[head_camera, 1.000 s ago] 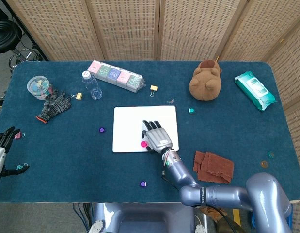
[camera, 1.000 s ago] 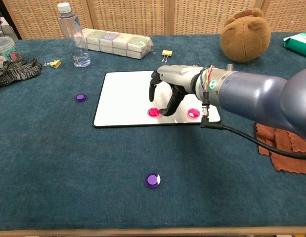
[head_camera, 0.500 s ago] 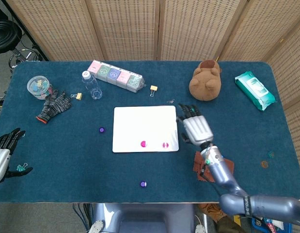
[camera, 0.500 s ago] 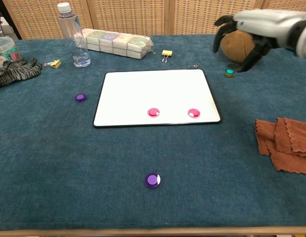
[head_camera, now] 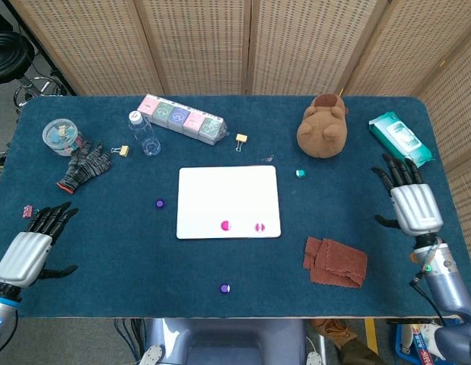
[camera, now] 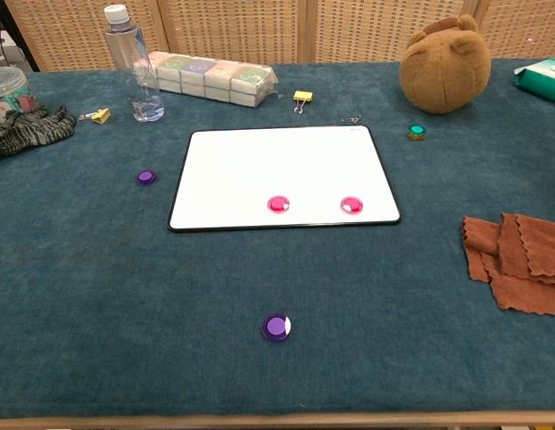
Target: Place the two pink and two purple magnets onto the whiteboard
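Note:
Two pink magnets [head_camera: 225, 225] [head_camera: 259, 227] lie on the whiteboard [head_camera: 227, 190], near its front edge; the chest view shows them too [camera: 277, 204] [camera: 351, 205] on the whiteboard [camera: 277, 161]. One purple magnet [head_camera: 160, 204] [camera: 146, 177] lies on the cloth left of the board. The other purple magnet [head_camera: 224, 288] [camera: 276, 327] lies in front of the board. My left hand [head_camera: 28, 251] hovers open at the table's left front edge, holding nothing. At the far right edge my right hand [head_camera: 412, 204] is open and empty too. Neither hand shows in the chest view.
A brown plush toy [head_camera: 323, 125], a green magnet [head_camera: 300, 172], a rust cloth [head_camera: 335, 262] and a wipes pack [head_camera: 400, 141] lie to the right. A water bottle [head_camera: 144, 133], a box row [head_camera: 182, 118], binder clips, a glove [head_camera: 84, 167] and a jar [head_camera: 61, 137] sit at the back left.
My right hand has let go of the pink magnet on the board and drawn back to the far right edge. My left hand has come further into view at the left front.

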Robot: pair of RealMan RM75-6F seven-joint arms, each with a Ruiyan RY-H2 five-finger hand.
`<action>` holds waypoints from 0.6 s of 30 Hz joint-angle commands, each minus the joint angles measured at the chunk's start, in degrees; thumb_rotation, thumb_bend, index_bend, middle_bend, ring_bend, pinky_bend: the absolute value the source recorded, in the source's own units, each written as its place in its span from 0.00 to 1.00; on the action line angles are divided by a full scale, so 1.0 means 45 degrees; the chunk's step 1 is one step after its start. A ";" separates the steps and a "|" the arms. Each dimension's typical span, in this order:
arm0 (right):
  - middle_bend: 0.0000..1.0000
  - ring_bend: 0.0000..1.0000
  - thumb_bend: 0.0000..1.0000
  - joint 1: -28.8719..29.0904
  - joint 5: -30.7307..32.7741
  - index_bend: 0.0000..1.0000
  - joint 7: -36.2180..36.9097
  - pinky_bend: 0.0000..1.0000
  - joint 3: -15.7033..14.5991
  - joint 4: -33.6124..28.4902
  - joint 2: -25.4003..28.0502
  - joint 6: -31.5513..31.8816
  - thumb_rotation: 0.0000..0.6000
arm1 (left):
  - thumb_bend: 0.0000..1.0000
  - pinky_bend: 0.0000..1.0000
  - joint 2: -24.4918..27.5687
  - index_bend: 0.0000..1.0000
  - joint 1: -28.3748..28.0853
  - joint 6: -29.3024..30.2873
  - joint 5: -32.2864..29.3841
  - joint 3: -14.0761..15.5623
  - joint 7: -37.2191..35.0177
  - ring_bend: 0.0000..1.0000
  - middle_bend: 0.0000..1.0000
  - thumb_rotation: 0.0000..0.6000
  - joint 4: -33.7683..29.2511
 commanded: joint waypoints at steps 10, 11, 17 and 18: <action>0.00 0.00 0.00 -0.2562 -0.0837 0.09 -0.0262 0.00 -0.0366 -0.1054 0.0143 0.2449 1.00 | 0.02 0.00 -0.0349 0.04 -0.2154 -0.2749 0.1834 0.0322 0.2500 0.00 0.00 1.00 -0.1547; 0.00 0.00 0.00 -0.2665 -0.0848 0.09 -0.0259 0.00 -0.0373 -0.1148 0.0126 0.2511 1.00 | 0.02 0.00 -0.0435 0.05 -0.2289 -0.2973 0.1819 0.0328 0.2540 0.00 0.00 1.00 -0.1584; 0.00 0.00 0.00 -0.3453 -0.0879 0.09 0.0197 0.00 -0.0421 -0.1643 -0.0041 0.2951 1.00 | 0.02 0.00 -0.1389 0.12 -0.3592 -0.4900 0.1627 0.0146 0.2828 0.00 0.00 1.00 -0.1695; 0.00 0.00 0.00 -0.3541 -0.0933 0.09 0.0244 0.00 -0.0402 -0.1633 -0.0064 0.2997 1.00 | 0.02 0.00 -0.1505 0.13 -0.3759 -0.5129 0.1522 0.0098 0.2951 0.00 0.00 1.00 -0.1748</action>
